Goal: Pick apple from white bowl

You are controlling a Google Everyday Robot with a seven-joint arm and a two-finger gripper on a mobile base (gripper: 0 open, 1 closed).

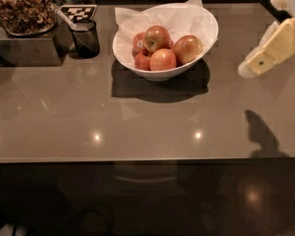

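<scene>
1. Countertop (137, 124): grey-brown and glossy, with spots of light reflected in it. The whole middle of the view is filled by it, and a dark front edge is seen below.
2. White bowl (206, 21): wide and round, set on the countertop towards the back, centre. It is lined with crumpled white paper (132, 17), which is raised above the rim at the back.
3. Clear container of nuts (20, 10): placed on a metal box (24, 50) at the back left corner.
4. Gripper (259, 60): cream-coloured, seen at the right edge, held above the countertop and well apart from the white bowl, to its right. It is fully opened. Nothing is seen held in it. Its shadow (261, 132) is cast on the countertop below.
5. Dark mesh cup (85, 37): stood upright between the metal box and the white bowl.
6. Yellow-green and red apple (188, 48): laid in the bowl on the right side.
7. Apple (156, 37): red with a golden blush, lodged in the white bowl on top of the pile.
8. Front apple (163, 59): laid just below it.
9. Stickered red apple (138, 41): tucked in at the left.
10. Checkered marker card (77, 12): laid behind the cup.
</scene>
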